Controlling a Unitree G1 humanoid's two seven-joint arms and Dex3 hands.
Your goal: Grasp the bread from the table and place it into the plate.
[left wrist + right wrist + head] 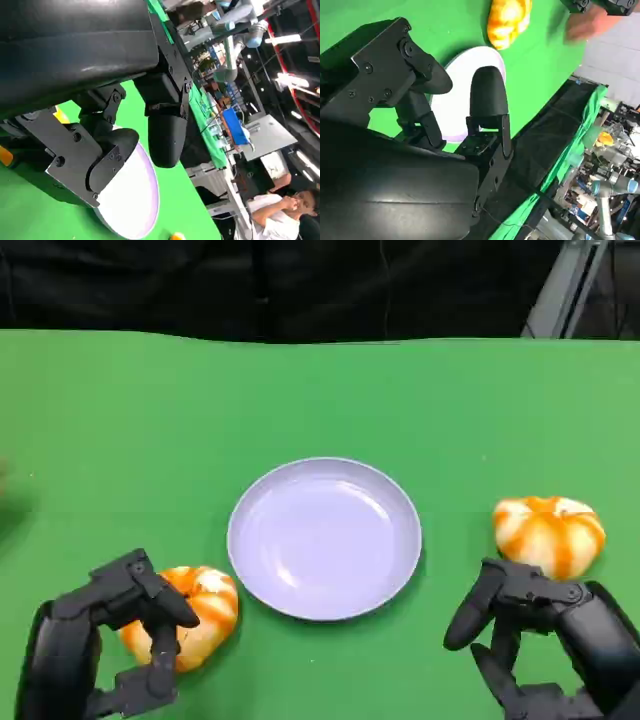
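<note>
A: Table first. Flat green table (330, 390), round pale lilac plastic plate (324, 538) about centre, nothing in it.

B: Bread?

A: Two. Round orange-and-white bread bun on the left (200, 612), on the table just left of the plate's near edge, not touching it. Second orange-and-white bread bun on the right (549, 533), right of the plate, on the table with a clear green gap between them.

B: Left hand?

A: Black left hand (125, 640) at near left, held in the air above the left bun. Its fingers only hide part of the bun in the head view. No contact, the bun is on the table and it's not gripped.

B: Wrist view help?

A: Not much. Left wrist view has the hand's fingers (165, 135) over the plate (135, 200), with only a sliver of orange at the edge.

B: Right hand?

A: Black right hand (540, 640) at near right, just near of the right bun, not touching it. Fingers apart, nothing in them. Right wrist view has its fingers (487, 97) spread over the plate (460, 95), with the left bun (507, 20) beyond it.

B: Anything else?

A: Blurred person's hand (587, 22) near that bun in the right wrist view. Person in a white top (280, 215) in the left wrist view's background.
</note>
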